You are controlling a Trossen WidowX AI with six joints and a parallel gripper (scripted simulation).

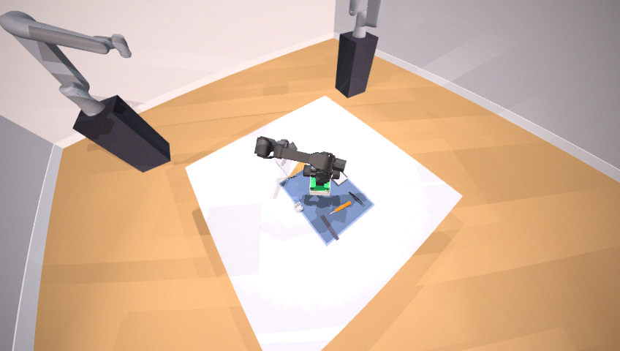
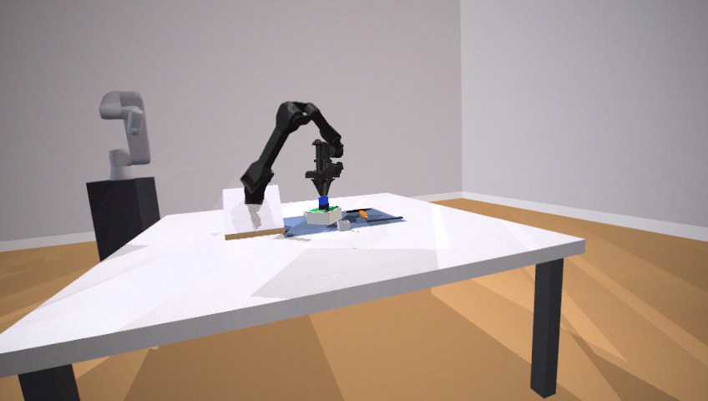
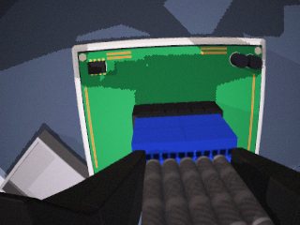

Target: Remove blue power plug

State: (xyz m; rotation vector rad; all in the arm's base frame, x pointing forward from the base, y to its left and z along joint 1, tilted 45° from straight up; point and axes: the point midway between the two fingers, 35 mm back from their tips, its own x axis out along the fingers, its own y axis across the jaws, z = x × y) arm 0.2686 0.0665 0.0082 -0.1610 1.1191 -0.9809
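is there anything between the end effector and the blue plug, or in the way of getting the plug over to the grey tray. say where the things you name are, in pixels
Nothing visible separates the end effector (image 2: 323,195) (image 3: 189,160) from the blue plug (image 2: 323,200) (image 3: 184,133); its fingers flank it. Towards the grey tray (image 1: 339,178) (image 3: 49,169), only the board's pale raised rim (image 2: 325,217) (image 3: 83,117) lies between.

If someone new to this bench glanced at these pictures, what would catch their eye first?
Most likely the bright blue plug, upright in the black socket on the green circuit board, with the gripper shut on it. Next comes the black arm arching above the white table, then the orange-handled tool lying on the blue mat.
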